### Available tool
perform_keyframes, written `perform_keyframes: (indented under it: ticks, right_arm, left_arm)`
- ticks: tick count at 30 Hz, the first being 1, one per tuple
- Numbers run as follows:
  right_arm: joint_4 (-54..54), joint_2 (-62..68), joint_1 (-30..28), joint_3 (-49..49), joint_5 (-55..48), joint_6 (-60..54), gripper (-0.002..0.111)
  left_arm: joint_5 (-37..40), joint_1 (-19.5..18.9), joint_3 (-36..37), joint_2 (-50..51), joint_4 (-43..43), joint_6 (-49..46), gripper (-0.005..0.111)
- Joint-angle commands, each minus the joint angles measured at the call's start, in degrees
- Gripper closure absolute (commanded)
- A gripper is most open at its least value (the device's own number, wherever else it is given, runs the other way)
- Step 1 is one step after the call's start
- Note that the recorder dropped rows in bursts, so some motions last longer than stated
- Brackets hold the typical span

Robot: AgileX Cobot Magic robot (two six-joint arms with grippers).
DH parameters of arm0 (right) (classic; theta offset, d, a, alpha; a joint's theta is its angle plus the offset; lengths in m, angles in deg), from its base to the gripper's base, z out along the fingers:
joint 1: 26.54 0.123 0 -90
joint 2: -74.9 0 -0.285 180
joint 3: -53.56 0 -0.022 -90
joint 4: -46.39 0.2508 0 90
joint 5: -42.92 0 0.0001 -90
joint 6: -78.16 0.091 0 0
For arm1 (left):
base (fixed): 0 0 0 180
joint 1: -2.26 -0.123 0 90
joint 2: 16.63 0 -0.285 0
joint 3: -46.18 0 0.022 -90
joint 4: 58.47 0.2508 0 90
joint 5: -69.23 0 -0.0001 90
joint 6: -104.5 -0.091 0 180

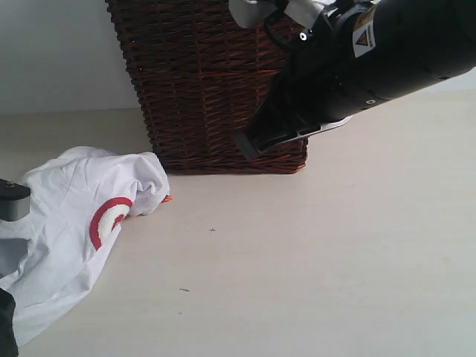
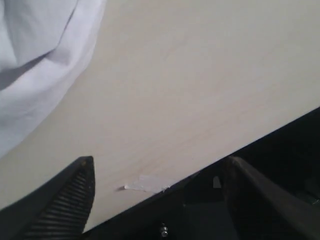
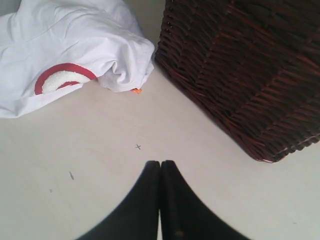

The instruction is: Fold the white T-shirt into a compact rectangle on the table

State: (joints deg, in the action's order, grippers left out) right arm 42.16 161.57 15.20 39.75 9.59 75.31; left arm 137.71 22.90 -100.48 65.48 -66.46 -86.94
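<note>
**Item.** The white cotton short-sleeved T-shirt (image 1: pixel 71 223) lies crumpled, not spread, on the broad pale beige table (image 1: pixel 312 268). In the exterior view it sits at about 8 o'clock and runs out of frame there. At its 2 o'clock end a rolled fold shows a fuzzy white letter outlined in red (image 1: pixel 110 221). The small orange neck tag (image 1: pixel 168 198) pokes out just beside that roll. A dark brown wicker basket (image 1: pixel 208 82) stands at 12 o'clock, near the shirt but apart from it.

**Left gripper** (image 2: pixel 160 167). The fingers are spread wide with nothing between them. They hang over bare table near its edge, with shirt cloth nearby and no contact visible.

**Right gripper** (image 3: pixel 160 167). The fingers are pressed together and empty. It is raised in front of the basket at about 1 o'clock, well apart from the shirt.

**Handling assessment.**
- The cloth is judged light, limp and not fragile.
- Lifted at one point it will likely drape and drag, and bunched layers may come up together.
- The smooth matte table probably lets the fabric slide, so a pinch should press down onto a single edge.
- The fuzzy lettering looks thicker and may resist a sharp crease.

**Recommended hold.** Take the two shoulders or the two hem corners, one per gripper, to spread the shirt flat first. The tag locates the collar. Which visible edge is hem or sleeve cannot be told.
</note>
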Motion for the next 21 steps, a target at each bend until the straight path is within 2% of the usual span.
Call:
perform_keyframes:
  ticks: [1,4,8,11,15,18,21]
  right_arm:
    - [0.2,-0.1,-0.4,-0.3,-0.5,-0.5,0.108]
    - [0.7,-0.1,-0.4,-0.3,-1.6,-0.4,0.108]
    - [0.7,-0.1,-0.4,-0.3,-3.6,-0.3,0.108]
    - [0.7,-0.1,-0.4,-0.3,-4.4,-0.3,0.108]
    - [3.3,-0.2,-0.4,-0.2,-5.3,0.0,0.108]
    - [3.7,-0.1,-0.4,-0.2,-5.0,0.0,0.108]
    - [3.5,-0.1,-0.4,-0.2,-4.1,0.0,0.108]
  left_arm:
    - [1.5,0.0,-0.1,-0.4,-0.6,8.5,0.037]
    - [1.3,0.0,0.0,-0.4,-1.3,13.4,0.037]
    - [-0.8,0.0,-0.1,-0.4,-1.5,13.0,0.037]
    - [1.5,0.0,0.5,-0.4,-1.6,12.7,0.037]
    - [1.5,0.0,1.1,-0.4,-1.6,7.8,0.037]
    - [1.5,0.0,1.0,-0.4,-2.7,7.5,0.037]
    - [-4.7,0.0,1.0,-0.4,-1.1,7.4,0.037]
